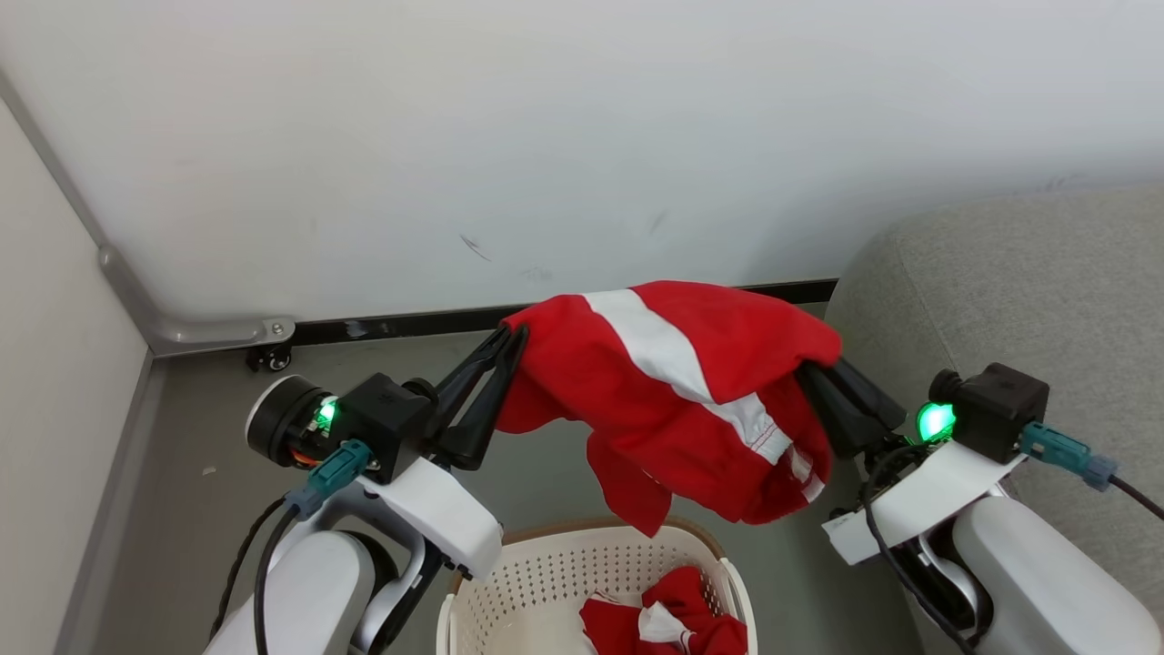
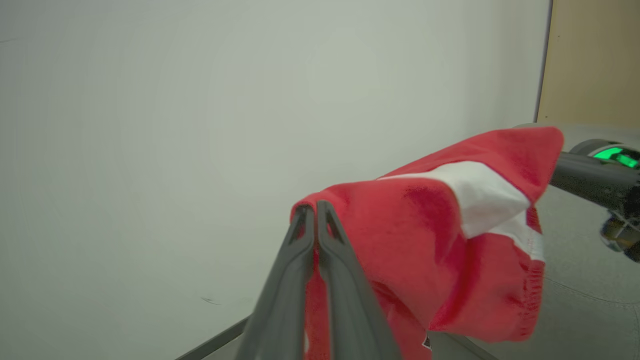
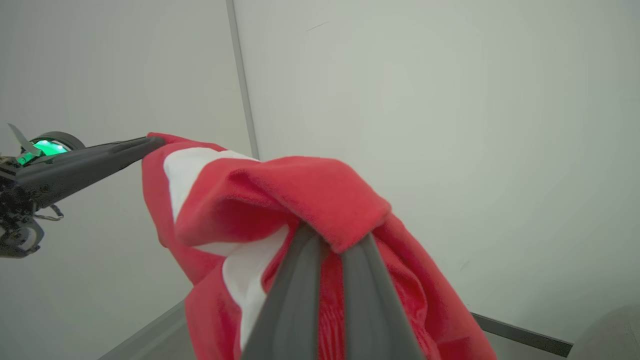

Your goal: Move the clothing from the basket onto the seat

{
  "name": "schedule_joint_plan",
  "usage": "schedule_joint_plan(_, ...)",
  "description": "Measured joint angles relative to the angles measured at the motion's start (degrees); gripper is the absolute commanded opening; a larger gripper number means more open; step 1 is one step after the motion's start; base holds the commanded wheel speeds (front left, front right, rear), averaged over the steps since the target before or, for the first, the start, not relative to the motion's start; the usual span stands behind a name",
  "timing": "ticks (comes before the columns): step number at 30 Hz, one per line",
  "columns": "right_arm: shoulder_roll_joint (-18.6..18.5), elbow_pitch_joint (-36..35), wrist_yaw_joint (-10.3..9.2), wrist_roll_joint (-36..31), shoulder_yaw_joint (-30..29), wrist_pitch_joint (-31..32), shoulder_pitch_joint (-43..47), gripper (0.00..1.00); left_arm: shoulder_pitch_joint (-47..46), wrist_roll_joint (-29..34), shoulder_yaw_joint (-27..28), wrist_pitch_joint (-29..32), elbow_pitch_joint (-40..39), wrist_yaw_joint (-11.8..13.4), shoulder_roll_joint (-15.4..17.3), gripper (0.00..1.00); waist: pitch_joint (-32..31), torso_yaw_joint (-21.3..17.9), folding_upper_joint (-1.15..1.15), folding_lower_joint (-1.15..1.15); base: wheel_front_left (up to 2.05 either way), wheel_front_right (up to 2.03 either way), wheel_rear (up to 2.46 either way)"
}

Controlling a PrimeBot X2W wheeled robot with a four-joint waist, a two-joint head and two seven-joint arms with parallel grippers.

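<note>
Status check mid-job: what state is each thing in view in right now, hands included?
lifted garment: out of the basket, stretched between both hands, lower part hanging above the basket.
left hand: shut on one end of the lifted garment.
right hand: shut on the other end.
basket: upright on the floor, not emptied.
remaining clothing: crumpled inside the basket.
seat: no clothing on the visible part.

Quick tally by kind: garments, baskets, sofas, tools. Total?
Red garments: 2 (held garment between both tools; heap in the basket, may hide more)
White basket: 1
Grey sofa: 1
Tools: 2 (left tool, right tool, both shut on the held garment)
Total: 6
</note>
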Motion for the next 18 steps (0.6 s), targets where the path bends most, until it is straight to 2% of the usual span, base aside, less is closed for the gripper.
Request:
schedule_joint_plan(2, -0.1, 0.0, 0.00, 0.0, -0.6, 0.0, 0.4, 0.00, 0.3, -0.3, -0.1, -0.2, -0.1, -0.4, -0.2, 1.00, -0.1, -0.2, 0.00, 0.00, 0.00, 0.00, 0.00)
schedule_joint_plan(18, -3.7, -1.7, 0.00, -2.5, -10.3, 0.0, 3.4, 0.00, 4.6, -2.5, -2.3, -4.2, -1.4, -4.0, 1.4, 1.00, 0.2, -2.0, 0.00, 0.00, 0.00, 0.00, 0.00)
